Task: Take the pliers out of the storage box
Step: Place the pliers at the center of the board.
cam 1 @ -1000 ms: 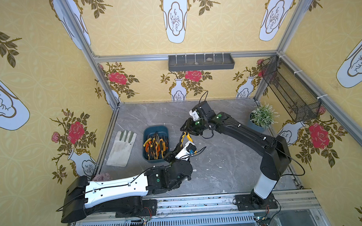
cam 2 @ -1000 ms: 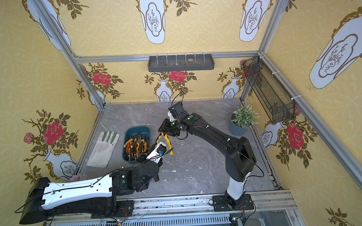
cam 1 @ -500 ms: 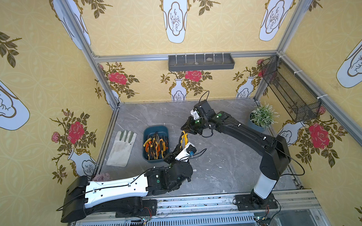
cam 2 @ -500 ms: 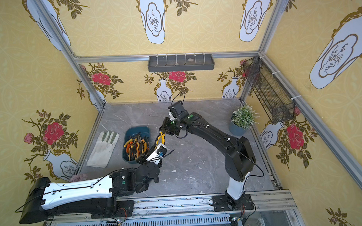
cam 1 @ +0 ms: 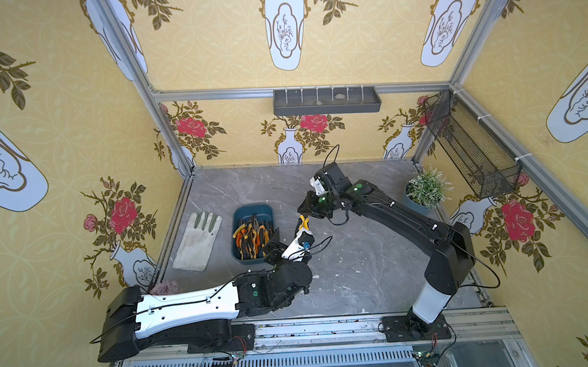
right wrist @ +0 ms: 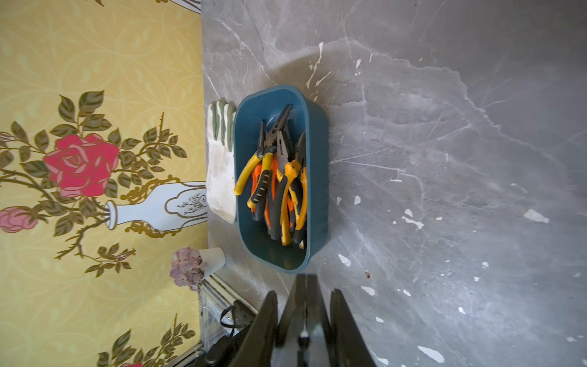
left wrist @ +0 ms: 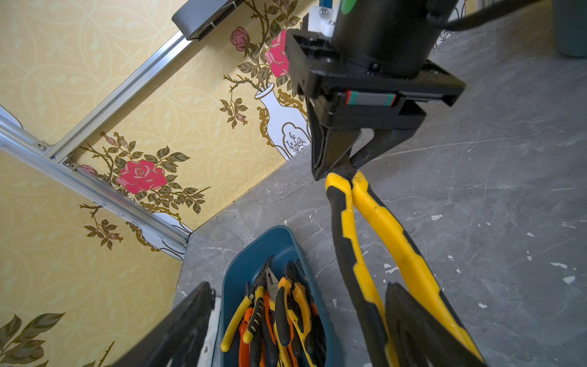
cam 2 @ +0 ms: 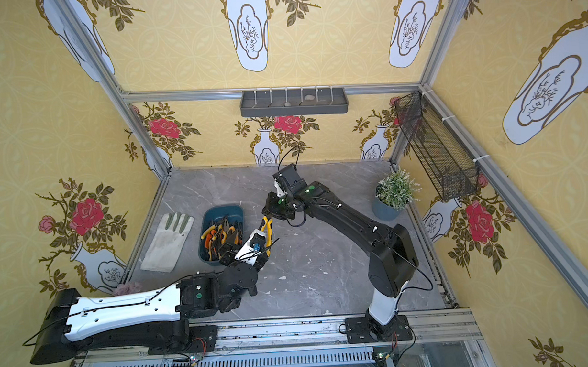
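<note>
The dark teal storage box [cam 1: 252,210] [cam 2: 222,209] [right wrist: 319,190] sits left of the table's middle with several yellow and orange pliers [cam 1: 252,234] [left wrist: 279,317] [right wrist: 276,184] inside. One yellow-and-black pliers [cam 1: 302,222] [cam 2: 266,225] [left wrist: 381,228] hangs in the air right of the box. My right gripper [cam 1: 305,212] [left wrist: 343,165] [right wrist: 304,292] is shut on its dark metal head. My left gripper [cam 1: 287,234] [left wrist: 300,286] stands open just below. Its fingers [left wrist: 413,327] are spread wide, and one lies beside the handles.
A white work glove [cam 1: 198,239] lies left of the box. A pink flower in a cup [right wrist: 193,267] stands at the front left, a potted plant [cam 1: 425,189] at the back right. A grey tray [cam 1: 326,101] and a mesh basket [cam 1: 469,148] hang on the walls.
My left gripper was shut on the handles and has opened, letting them go. My right gripper has closed on the pliers' head. Both arms have stayed nearly where they were.
</note>
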Controlling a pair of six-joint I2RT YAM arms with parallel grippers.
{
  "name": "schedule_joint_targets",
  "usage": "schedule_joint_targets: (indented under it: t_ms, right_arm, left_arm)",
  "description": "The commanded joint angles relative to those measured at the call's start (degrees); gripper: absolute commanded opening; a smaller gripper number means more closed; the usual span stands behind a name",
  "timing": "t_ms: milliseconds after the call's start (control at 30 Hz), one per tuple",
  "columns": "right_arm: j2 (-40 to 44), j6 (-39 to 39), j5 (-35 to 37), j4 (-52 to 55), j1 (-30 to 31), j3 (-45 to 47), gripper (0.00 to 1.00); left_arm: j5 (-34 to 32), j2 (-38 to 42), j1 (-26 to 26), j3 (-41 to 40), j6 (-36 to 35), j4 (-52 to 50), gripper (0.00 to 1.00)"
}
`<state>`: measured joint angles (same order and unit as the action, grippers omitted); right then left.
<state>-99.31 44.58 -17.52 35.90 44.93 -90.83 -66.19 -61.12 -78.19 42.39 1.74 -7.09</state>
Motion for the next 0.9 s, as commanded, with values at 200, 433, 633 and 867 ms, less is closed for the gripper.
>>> schedule_joint_targets:
  t_ms: [200,433,633,867]
  right_arm:
    - [-1.12,-15.01,20.08,14.46,-7.14,-3.56,0.00]
    - [-4.13,-21.49,28.17,14.91,-16.79,-2.69,0.00]
    - [-12.80,-27.62,29.25,12.62,-25.31,-7.89,0.00]
    - [-26.86,-33.28,27.52,14.87,-28.87,-21.14,0.00]
  left_arm:
    - [4.85,7.68,2.67,1.14,10.52,-4.93,0.99]
    - [18.19,12.31,13.45,-1.80,19.88,-8.10,0.99]
    - [27.94,11.75,23.91,-3.50,21.78,-5.92,0.99]
    - [36.32,9.14,31.06,-3.38,21.67,-3.97,0.99]
